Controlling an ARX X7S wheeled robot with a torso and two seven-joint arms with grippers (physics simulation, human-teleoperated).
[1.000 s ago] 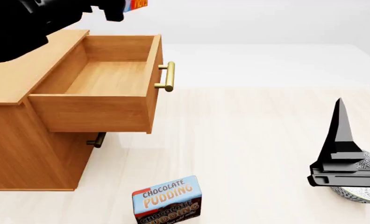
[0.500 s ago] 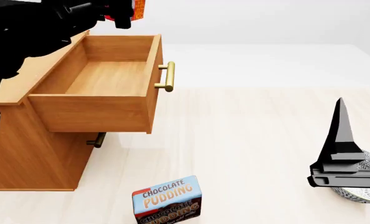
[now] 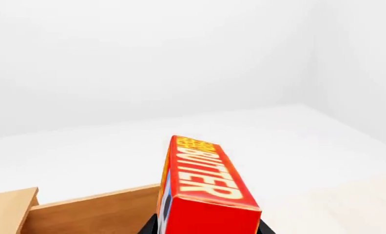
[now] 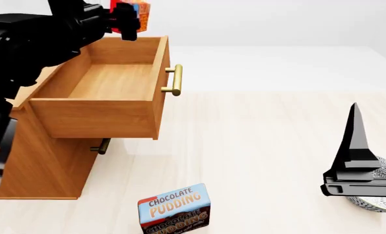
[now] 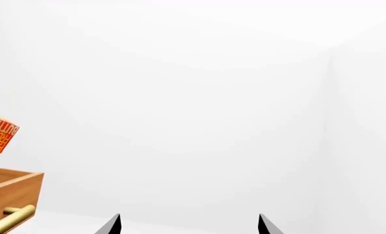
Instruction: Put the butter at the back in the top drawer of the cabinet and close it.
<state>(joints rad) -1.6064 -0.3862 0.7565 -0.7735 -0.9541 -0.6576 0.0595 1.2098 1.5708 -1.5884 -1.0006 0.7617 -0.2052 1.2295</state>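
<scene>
Above the open top drawer (image 4: pixel 108 80), left claw (image 4: pixel 126 19) grips the butter (image 4: pixel 140 9)

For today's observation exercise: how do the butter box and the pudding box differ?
The butter is red and orange; the pudding is blue and brown. The butter is held in the left gripper above the open top drawer; the pudding stands on the floor in front of the cabinet. The butter looks smaller. Both are lettered rectangular boxes.

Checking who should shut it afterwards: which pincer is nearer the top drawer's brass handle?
Left. The left pincer holds the butter just above the top drawer, near the handle; the right pincer hangs far across the floor.
</scene>
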